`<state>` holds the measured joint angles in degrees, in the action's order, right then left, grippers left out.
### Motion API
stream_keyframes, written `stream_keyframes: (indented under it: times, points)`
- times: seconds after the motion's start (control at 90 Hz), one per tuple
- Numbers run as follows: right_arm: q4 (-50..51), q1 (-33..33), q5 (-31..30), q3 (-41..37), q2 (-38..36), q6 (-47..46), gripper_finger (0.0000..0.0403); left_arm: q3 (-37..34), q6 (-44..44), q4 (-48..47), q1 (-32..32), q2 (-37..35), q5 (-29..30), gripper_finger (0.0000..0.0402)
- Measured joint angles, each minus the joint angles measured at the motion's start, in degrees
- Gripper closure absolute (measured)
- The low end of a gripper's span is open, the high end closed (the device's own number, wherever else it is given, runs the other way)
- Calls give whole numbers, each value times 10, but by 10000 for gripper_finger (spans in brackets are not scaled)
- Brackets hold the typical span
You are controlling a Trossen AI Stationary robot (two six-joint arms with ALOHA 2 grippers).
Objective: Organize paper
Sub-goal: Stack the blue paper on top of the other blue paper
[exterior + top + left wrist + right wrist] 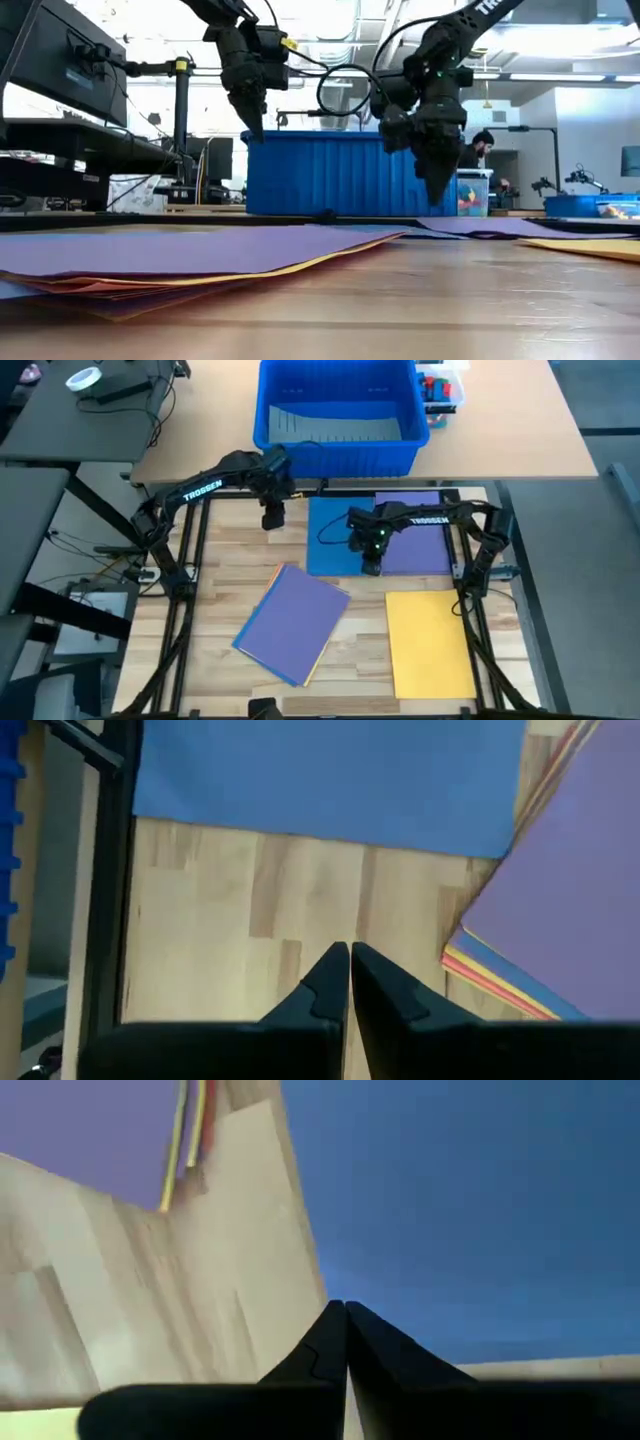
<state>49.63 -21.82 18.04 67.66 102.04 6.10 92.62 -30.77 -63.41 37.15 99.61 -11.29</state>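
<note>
well, nearest me lies a skewed stack topped by a purple sheet, with a yellow sheet beside it; beyond, a blue sheet and a second purple sheet. this paper looks light, floppy and slick, so i judge a free corner the place to pinch. my right gripper hangs clenched over the blue sheet, my left gripper clenched above bare wood.

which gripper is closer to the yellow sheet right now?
Right. The right gripper hangs over the blue sheet, just beyond the yellow sheet's far edge. The left gripper hovers farther off, over bare table by the blue bin.
</note>
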Motion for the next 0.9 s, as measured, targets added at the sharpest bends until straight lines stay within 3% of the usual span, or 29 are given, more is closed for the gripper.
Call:
stream_keyframes:
  times: [0.2, 0.456, 0.9]
  points:
    - [-16, 0, -15, -17, 1, -1, 403, 0, -13, -25, 0, 0, -5, 402]
    - [-46, 26, 9, -42, 4, 14, 403, -2, -15, -71, 1, 0, -15, 402]
    - [-84, 37, -29, -92, 4, 17, 403, -91, -2, -35, 4, 0, -19, 402]
